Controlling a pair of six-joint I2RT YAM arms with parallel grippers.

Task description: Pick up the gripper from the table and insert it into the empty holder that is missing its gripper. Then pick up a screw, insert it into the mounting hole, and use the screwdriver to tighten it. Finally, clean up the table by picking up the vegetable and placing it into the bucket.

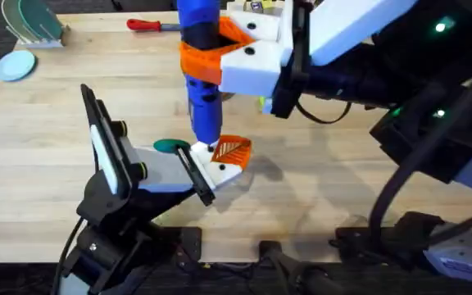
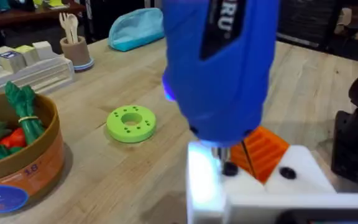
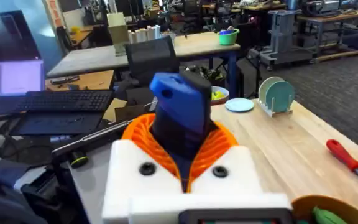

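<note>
Overhead: counter [image 1: 47, 164] of pale wood. Right tool [image 1: 229, 51], white with orange ribbed pads, pinches the blue screwdriver [image 1: 201, 90] upright near the counter's middle. The screwdriver's tip meets the white holder [image 1: 220, 170], with the orange gripper [image 1: 233, 149] seated on the holder's upper side. The holder ends a black and light-blue arm [image 1: 129, 176] that stretches across the near left of the counter. The dark teal vegetable [image 1: 169, 147] lies flat just beside the holder, between the arm and the screwdriver. A red-handled tool [image 1: 144, 25] rests at the far edge; a pale blue disc [image 1: 15, 65] and a rack of plates [image 1: 33, 22] sit far left. The right arm's dark links cover the counter's right side.

Left wrist: the screwdriver [image 2: 219, 62] stands close ahead, its tip down at a dark screw [image 2: 229, 168] in the holder [image 2: 291, 186], beside the ribbed gripper [image 2: 263, 151]. The lime-green disc [image 2: 131, 123] lies well apart; the bucket [image 2: 33, 163] holds toy vegetables [image 2: 8, 127]. State of the left tool: cannot tell.

Right wrist: the orange pads [image 3: 213, 146] are pressed on both sides of the screwdriver [image 3: 182, 115].
</note>
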